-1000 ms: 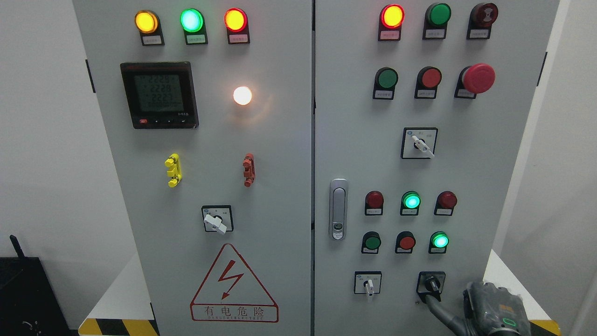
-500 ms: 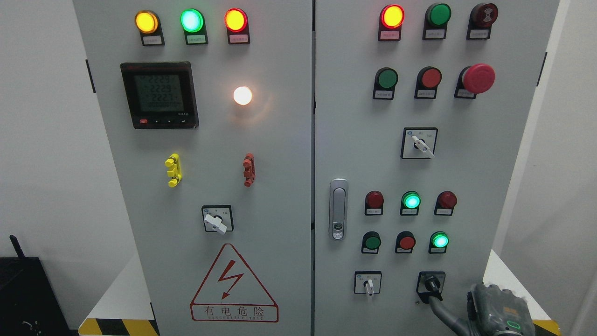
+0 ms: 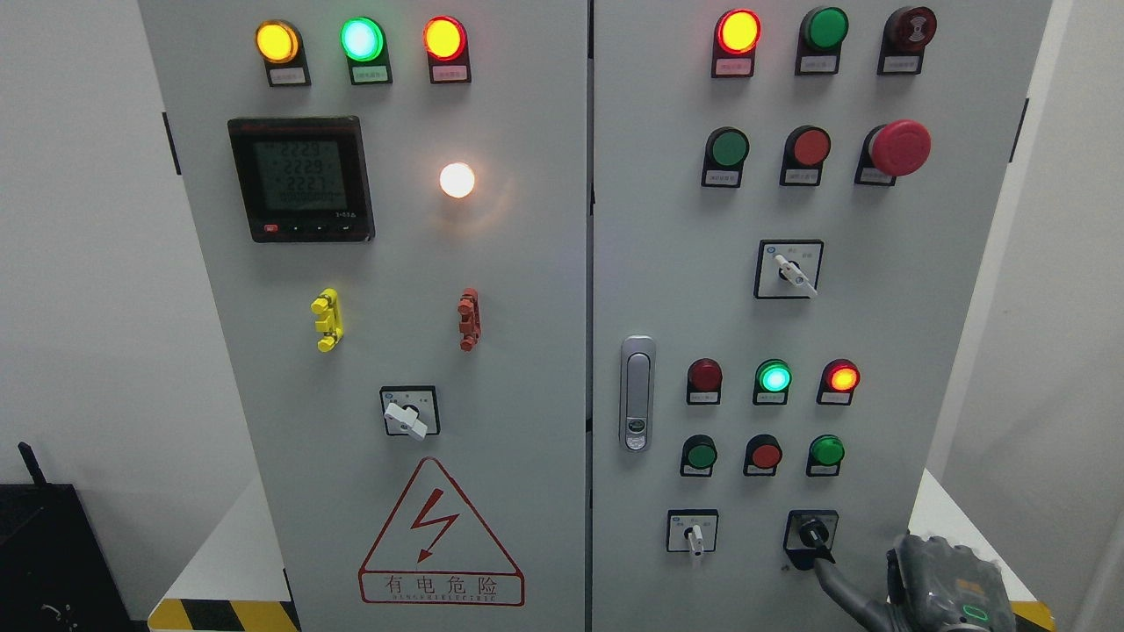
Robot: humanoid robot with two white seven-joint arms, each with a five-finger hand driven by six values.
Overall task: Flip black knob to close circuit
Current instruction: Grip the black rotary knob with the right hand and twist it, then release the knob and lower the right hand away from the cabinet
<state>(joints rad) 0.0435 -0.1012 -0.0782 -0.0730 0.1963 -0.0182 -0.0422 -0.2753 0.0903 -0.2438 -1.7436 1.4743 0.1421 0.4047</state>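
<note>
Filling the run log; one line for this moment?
right hand: finger at black knob | lower-right red lamp: lit | green lamp below: unlit

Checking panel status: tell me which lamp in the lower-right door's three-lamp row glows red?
The rightmost round red lamp, directly above the unlit green one; the left red lamp stays dark.

Lit lamps: seven, e.g. yellow lamp (image 3: pixel 277 42). Unlit round buttons and lamps: eight, plus one red mushroom button (image 3: pixel 900 147). Rotary switches: three white-handled, e.g. (image 3: pixel 409 412); one black knob (image 3: pixel 812 531). One meter (image 3: pixel 301 178). One door latch (image 3: pixel 637 392). One warning sign (image 3: pixel 439 535).
</note>
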